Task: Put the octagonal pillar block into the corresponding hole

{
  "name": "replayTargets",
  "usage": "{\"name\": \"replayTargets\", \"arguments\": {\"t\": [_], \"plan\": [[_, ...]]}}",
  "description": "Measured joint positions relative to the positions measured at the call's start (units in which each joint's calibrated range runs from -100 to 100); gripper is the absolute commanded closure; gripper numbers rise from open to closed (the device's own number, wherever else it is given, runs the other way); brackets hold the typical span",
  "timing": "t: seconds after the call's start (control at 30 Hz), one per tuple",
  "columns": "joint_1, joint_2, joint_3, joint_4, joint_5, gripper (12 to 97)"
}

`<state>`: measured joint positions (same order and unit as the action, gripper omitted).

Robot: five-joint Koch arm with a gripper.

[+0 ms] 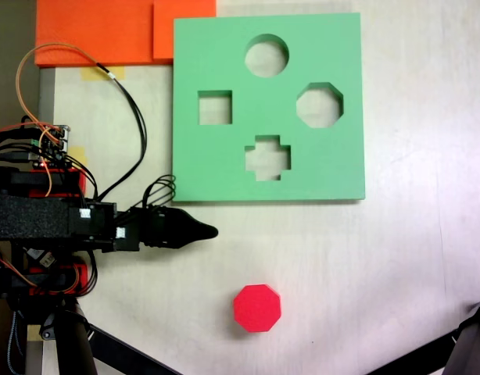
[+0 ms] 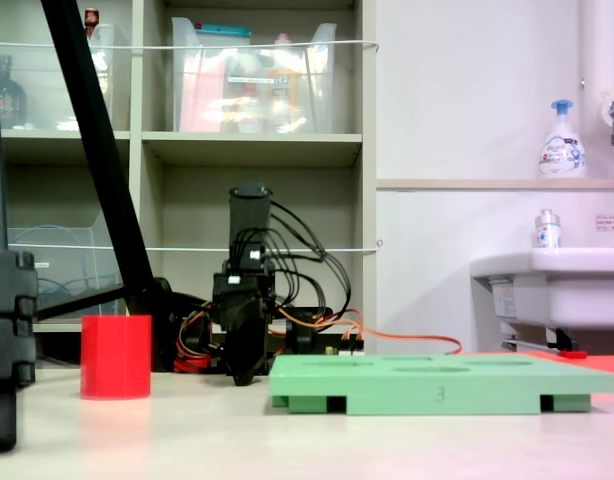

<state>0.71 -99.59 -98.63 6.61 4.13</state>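
Gripper [image 1: 211,231] low, level over table

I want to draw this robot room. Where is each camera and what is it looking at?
One fixed view: high up, looking straight down at the table, the green board and the red block; the arm comes in from the left, gripper forward.
Other fixed view: low at table height, looking across at the shelves; the arm faces the camera, gripper down.
Both show: block, board, gripper.
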Motion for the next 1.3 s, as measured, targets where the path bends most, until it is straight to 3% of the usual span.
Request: {"name": "replayTargets", "arguments": {"t": [0.7,0.97,1.3], "plan": [[0.0,0.0,0.0,0.0,0.0,60.9],[-1.0,0.0,0.0,0.0,4.3,57.4],[-3.6,0.0,-0.2,0.0,26.2,59.9]]}}
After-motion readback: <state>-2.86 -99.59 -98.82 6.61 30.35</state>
